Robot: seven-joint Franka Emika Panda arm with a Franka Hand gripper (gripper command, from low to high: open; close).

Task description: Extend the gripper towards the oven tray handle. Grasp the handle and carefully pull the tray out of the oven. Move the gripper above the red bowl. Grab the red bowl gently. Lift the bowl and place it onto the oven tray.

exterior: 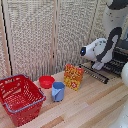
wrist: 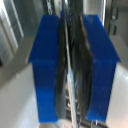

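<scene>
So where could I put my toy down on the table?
Bare wood in front of the blue cup and yellow box, toward the exterior view's right. Crowded around the red bowl and red basket.

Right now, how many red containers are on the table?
2. The red basket sits at the exterior view's left near the table edge; the red bowl sits beside it, just behind the blue cup. Others may hide behind the arm.

Soft even daylight; wrist view heavily blurred.
</scene>
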